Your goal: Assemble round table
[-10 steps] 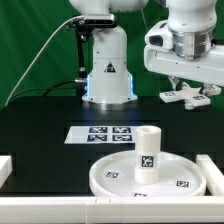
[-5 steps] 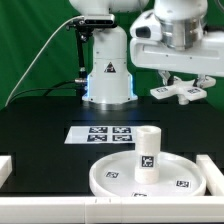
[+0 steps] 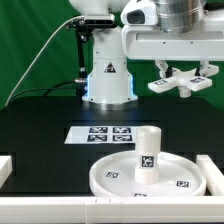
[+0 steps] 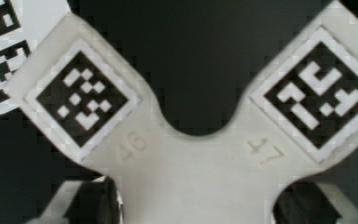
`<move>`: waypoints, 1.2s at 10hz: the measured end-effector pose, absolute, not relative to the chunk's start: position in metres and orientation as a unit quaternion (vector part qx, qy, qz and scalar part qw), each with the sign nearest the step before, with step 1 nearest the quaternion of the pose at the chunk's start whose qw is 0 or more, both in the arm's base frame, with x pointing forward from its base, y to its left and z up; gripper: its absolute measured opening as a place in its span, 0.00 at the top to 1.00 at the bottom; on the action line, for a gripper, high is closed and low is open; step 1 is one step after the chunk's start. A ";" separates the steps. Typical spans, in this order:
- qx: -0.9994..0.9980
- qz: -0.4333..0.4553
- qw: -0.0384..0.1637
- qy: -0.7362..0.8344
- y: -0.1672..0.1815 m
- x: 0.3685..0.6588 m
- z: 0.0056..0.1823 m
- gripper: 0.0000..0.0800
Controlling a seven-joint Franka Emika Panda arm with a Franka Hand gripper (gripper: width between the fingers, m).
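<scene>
Exterior view: cross piece (image 3: 183, 80) held high in air, toward exterior view's right, well apart from post (image 3: 147, 152) standing upright mid disc (image 3: 103, 178) on black table (image 3: 40, 120). Risk, my guess: cross piece swivels or slips in grip during descent, lands off-centre on post top, tips post; cause = small hold at hub only. Gripper (image 3: 180, 68): jaws clamped about half open on cross piece hub. Wrist view: cross piece (image 4: 176, 150) fills frame, seated between jaws, no gap visible.
</scene>
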State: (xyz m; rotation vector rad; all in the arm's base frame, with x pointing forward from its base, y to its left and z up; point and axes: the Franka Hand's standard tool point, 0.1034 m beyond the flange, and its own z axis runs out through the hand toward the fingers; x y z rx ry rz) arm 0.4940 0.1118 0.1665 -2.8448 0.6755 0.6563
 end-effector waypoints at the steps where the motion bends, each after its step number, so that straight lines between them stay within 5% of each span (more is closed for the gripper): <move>1: -0.951 0.219 0.074 0.206 0.106 0.496 0.163 0.46; 5: -0.973 0.206 0.055 0.092 0.053 0.574 0.173 0.46; 9: -0.972 0.209 0.055 0.097 0.054 0.571 0.169 0.46; 12: -0.980 0.199 0.015 0.004 0.034 0.576 0.171 0.46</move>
